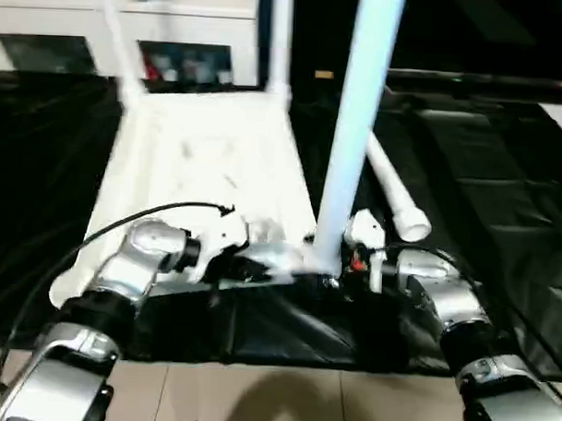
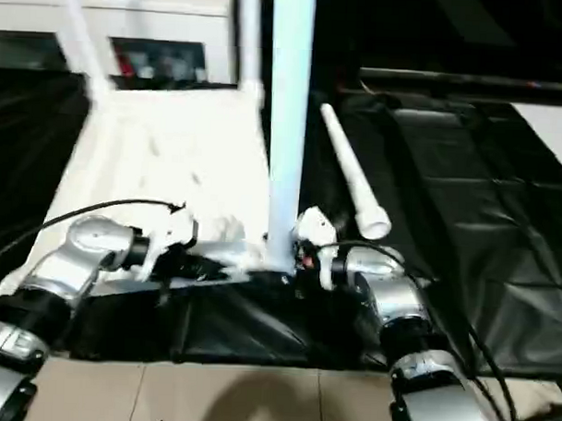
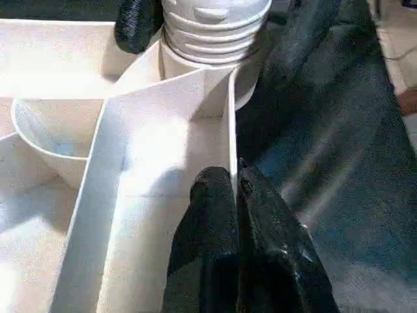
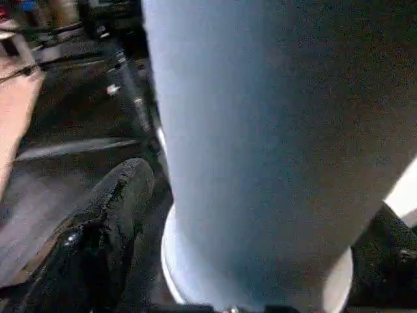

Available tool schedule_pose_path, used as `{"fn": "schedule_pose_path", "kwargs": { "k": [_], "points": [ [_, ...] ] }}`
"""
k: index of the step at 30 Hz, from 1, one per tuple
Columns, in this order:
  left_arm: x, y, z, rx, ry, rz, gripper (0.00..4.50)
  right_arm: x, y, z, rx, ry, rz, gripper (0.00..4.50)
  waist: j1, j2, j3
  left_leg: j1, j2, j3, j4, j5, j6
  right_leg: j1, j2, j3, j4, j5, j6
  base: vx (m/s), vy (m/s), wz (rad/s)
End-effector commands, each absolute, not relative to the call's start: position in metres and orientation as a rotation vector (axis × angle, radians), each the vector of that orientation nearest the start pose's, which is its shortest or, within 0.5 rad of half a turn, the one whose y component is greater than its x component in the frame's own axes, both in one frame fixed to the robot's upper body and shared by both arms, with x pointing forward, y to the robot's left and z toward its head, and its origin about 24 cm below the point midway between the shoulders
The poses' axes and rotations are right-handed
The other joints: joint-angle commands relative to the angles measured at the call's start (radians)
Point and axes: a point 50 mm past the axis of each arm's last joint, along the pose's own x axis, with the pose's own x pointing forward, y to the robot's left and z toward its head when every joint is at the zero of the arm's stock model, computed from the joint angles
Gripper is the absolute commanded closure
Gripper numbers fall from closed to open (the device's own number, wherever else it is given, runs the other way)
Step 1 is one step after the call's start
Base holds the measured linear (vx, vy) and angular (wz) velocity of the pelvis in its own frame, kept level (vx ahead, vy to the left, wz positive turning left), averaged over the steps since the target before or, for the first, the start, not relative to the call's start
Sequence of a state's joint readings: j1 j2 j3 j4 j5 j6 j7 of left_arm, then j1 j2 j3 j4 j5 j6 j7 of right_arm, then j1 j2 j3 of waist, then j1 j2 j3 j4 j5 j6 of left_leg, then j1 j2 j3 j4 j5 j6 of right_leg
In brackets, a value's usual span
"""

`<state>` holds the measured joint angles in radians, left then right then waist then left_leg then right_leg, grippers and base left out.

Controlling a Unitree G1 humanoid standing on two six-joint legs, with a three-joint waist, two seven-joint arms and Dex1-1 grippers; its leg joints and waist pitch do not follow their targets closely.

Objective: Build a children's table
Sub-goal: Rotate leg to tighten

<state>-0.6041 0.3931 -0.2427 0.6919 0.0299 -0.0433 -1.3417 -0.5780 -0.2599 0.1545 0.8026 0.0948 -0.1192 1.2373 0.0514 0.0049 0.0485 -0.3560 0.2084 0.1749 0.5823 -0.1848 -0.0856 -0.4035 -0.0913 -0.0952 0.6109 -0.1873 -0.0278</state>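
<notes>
The white tabletop [image 1: 209, 162] lies upside down on a black sheet, rim up. Two white legs [image 1: 280, 44] [image 1: 116, 38] stand in its far corner sockets. A third leg [image 1: 352, 148] stands upright in the near right socket, its ribbed end [image 3: 215, 26] seated in the socket. One loose leg [image 1: 397, 191] lies on the sheet just right of the tabletop. My left gripper [image 3: 233, 179] is shut on the rim wall close to that near right socket. My right gripper [image 1: 334, 268] is open at the base of the near leg, with one finger [image 4: 111, 215] on each side.
The black sheet [image 1: 485, 181] covers the work table around the tabletop, with crumpled folds on the right. A white shelf unit [image 1: 177, 22] runs along the back. Pale floor tiles [image 1: 256, 394] show at the near edge, below my forearms.
</notes>
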Motion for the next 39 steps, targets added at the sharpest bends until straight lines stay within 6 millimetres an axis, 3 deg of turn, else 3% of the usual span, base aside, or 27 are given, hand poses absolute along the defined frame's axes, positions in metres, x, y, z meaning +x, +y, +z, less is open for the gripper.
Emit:
{"fn": "schedule_pose_path", "kwargs": {
  "k": [1, 8, 16, 18, 19, 22, 27, 28, 30, 33, 35, 36, 39],
  "points": [
    [0.312, 0.148, 0.051, 0.435, 0.454, -1.499, 4.50, 0.311, -0.125, 0.035, -0.153, 0.308, 1.399, 0.87, -0.001, 0.002, -0.061, 0.003, 0.029, 0.002, -0.065, -0.226, 0.075, 0.057, -0.051, 0.053, -0.073, -0.190, -0.245, 0.000, 0.000, 0.00],
    [0.312, 0.152, 0.053, 0.434, 0.468, -1.531, 4.50, 0.310, -0.124, 0.038, -0.137, 0.325, 1.456, 1.61, 0.007, 0.004, -0.065, 0.002, 0.028, 0.002, -0.063, -0.183, 0.080, 0.059, -0.051, 0.053, -0.065, -0.125, -0.257, 0.000, 0.000, 0.00],
    [0.314, 0.151, 0.052, 0.408, 0.464, -1.486, 4.50, 0.309, -0.120, 0.034, -0.078, 0.328, 1.407, 1.73, 0.008, 0.004, -0.064, 0.002, 0.028, 0.002, -0.063, -0.192, 0.072, 0.059, -0.052, 0.052, -0.068, -0.150, -0.250, 0.000, 0.000, 0.00],
    [0.319, 0.147, 0.051, 0.402, 0.456, -1.420, 4.50, 0.312, -0.118, 0.031, -0.072, 0.308, 1.316, 1.73, 0.007, 0.009, -0.060, 0.004, 0.028, 0.002, -0.065, -0.213, 0.060, 0.055, -0.052, 0.052, -0.072, -0.181, -0.243, 0.000, 0.000, 0.00],
    [0.325, 0.141, 0.050, 0.391, 0.450, -1.340, 4.50, 0.317, -0.115, 0.026, -0.056, 0.319, 1.184, 1.73, 0.004, 0.006, -0.058, 0.004, 0.028, 0.001, -0.068, -0.235, 0.046, 0.055, -0.052, 0.053, -0.075, -0.218, -0.232, 0.000, 0.000, 0.00],
    [0.331, 0.128, 0.047, 0.383, 0.442, -1.240, 4.50, 0.322, -0.109, 0.018, -0.040, 0.307, 1.008, 1.74, -0.005, 0.004, -0.054, 0.012, 0.023, -0.006, -0.072, -0.288, 0.006, 0.050, -0.058, 0.053, -0.093, -0.374, -0.180, 0.000, 0.000, 0.00],
    [0.335, 0.098, 0.044, 0.350, 0.417, -1.134, 4.50, 0.328, -0.089, 0.007, 0.009, 0.321, 0.739, 1.74, -0.029, 0.002, -0.052, 0.003, 0.017, -0.009, -0.073, -0.303, 0.007, 0.050, -0.053, 0.050, -0.100, -0.413, -0.153, 0.000, 0.000, 0.00],
    [0.335, 0.092, 0.043, 0.350, 0.413, -1.127, 4.50, 0.329, -0.083, 0.006, 0.015, 0.324, 0.708, 1.74, -0.030, 0.009, -0.053, 0.003, 0.017, -0.010, -0.073, -0.301, 0.006, 0.049, -0.055, 0.049, -0.100, -0.418, -0.150, 0.000, 0.000, 0.00],
    [0.333, 0.080, 0.042, 0.345, 0.405, -1.127, 4.50, 0.328, -0.069, 0.005, 0.012, 0.325, 0.673, 1.74, -0.034, 0.007, -0.052, 0.007, 0.012, -0.009, -0.070, -0.321, 0.017, 0.044, -0.053, 0.048, -0.109, -0.455, -0.135, 0.000, 0.000, 0.00],
    [0.332, 0.072, 0.041, 0.333, 0.397, -1.134, 4.50, 0.329, -0.060, 0.009, -0.021, 0.297, 0.674, 1.05, -0.038, 0.007, -0.054, 0.003, 0.014, -0.008, -0.070, -0.309, 0.031, 0.045, -0.051, 0.049, -0.107, -0.418, -0.143, 0.000, 0.000, 0.00],
    [0.332, 0.071, 0.042, 0.332, 0.388, -1.139, 4.50, 0.330, -0.059, 0.012, -0.013, 0.279, 0.682, 0.98, -0.040, 0.008, -0.055, 0.001, 0.015, -0.008, -0.070, -0.307, 0.035, 0.046, -0.051, 0.050, -0.103, -0.387, -0.155, 0.000, 0.000, 0.00],
    [0.332, 0.071, 0.042, 0.332, 0.388, -1.139, 4.50, 0.330, -0.059, 0.012, -0.013, 0.279, 0.682, 0.68, -0.042, 0.008, -0.056, 0.000, 0.015, -0.007, -0.071, -0.307, 0.040, 0.047, -0.049, 0.049, -0.102, -0.373, -0.159, 0.000, 0.000, 0.00],
    [0.331, 0.075, 0.042, 0.351, 0.384, -1.161, 4.50, 0.334, -0.069, 0.019, -0.022, 0.236, 0.706, 0.57, -0.044, 0.008, -0.054, 0.001, 0.014, -0.007, -0.070, -0.329, 0.046, 0.047, -0.050, 0.048, -0.105, -0.391, -0.162, 0.000, 0.000, 0.00]
  ]
}}
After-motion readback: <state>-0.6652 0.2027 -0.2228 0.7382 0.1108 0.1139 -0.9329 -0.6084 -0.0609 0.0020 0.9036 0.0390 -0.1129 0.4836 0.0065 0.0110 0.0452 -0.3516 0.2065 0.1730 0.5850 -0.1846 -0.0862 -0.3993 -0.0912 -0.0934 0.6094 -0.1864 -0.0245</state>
